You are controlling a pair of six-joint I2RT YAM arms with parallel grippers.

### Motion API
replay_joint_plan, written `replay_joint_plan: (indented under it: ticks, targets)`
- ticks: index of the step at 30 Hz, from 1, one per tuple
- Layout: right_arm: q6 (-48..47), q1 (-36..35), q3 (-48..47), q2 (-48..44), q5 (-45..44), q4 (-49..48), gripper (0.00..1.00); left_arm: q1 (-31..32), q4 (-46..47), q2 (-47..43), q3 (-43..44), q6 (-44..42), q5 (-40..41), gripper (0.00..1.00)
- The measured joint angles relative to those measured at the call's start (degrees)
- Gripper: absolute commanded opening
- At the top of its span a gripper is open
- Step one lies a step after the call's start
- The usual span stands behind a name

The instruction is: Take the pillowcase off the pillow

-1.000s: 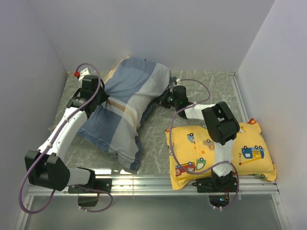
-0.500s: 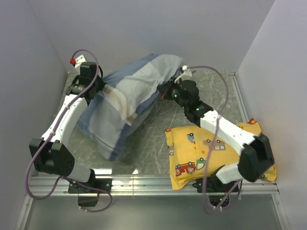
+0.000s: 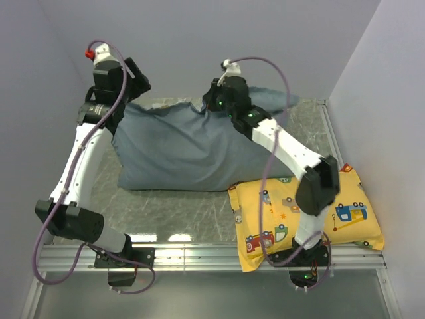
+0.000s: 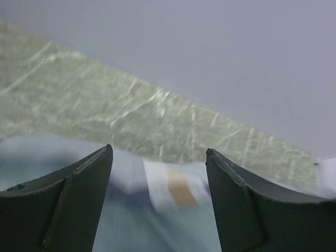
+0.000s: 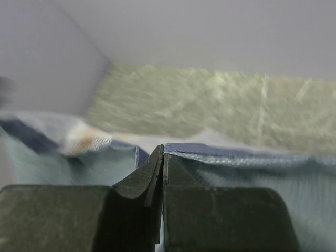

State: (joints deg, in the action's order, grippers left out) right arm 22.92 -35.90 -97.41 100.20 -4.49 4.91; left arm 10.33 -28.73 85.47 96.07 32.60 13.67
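Observation:
The blue-grey pillowcase (image 3: 186,149) hangs stretched across the back of the table, its lower part bulging on the surface. The pillow is hidden; no white shows. My right gripper (image 3: 212,101) is raised near the back wall, shut on the pillowcase's upper hem (image 5: 252,157), with its jaws pressed together (image 5: 163,149). High at the back left, my left gripper (image 3: 136,78) stands open just above the cloth's left corner. Blurred striped pillowcase cloth (image 4: 168,210) lies below its spread fingers (image 4: 157,152), and nothing is between them.
A yellow pillow with cartoon vehicles (image 3: 312,212) lies at the front right, under the right arm's base links. White walls close in the left, back and right. The green marbled table (image 3: 192,212) shows in front of the pillowcase.
Both arms rose toward the back wall and pulled the pillowcase up and wide. The left gripper opened and let go of the cloth. The right gripper closed on the hem.

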Motion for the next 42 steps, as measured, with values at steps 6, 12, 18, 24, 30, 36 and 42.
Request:
replay_joint_plan:
  ticks: [6, 12, 18, 24, 30, 36, 42]
  targets:
    - [0.9, 2.8, -5.5, 15.1, 1.5, 5.5, 0.00, 0.4, -0.2, -6.7, 2.0, -2.0, -2.2, 0.80]
    - [1.4, 5.2, -14.8, 19.3, 4.1, 9.8, 0.39, 4.8, 3.3, -15.0, -6.8, -1.7, -4.2, 0.81]
    - [0.2, 5.4, -14.6, 13.2, 4.2, 11.0, 0.75, 19.0, 7.5, -10.6, -18.9, -0.9, -3.8, 0.81]
    - [-0.1, 8.0, -3.7, -0.5, 1.0, 11.7, 0.82, 26.9, 8.7, 0.6, -20.8, -0.2, -1.5, 0.77]
    - [1.6, 16.7, 15.0, -15.0, 1.1, 8.5, 0.84, 27.3, 8.2, 8.6, -14.9, -0.2, 6.1, 0.32]
    - [2.2, 22.1, 25.3, -13.1, 4.2, 7.1, 0.84, 24.1, 6.9, 9.6, -14.7, 0.0, 11.7, 0.01]
    - [3.5, 22.6, 28.9, -9.6, 7.3, 4.9, 0.84, 15.1, 6.6, 4.7, -18.1, 0.2, 13.4, 0.00]
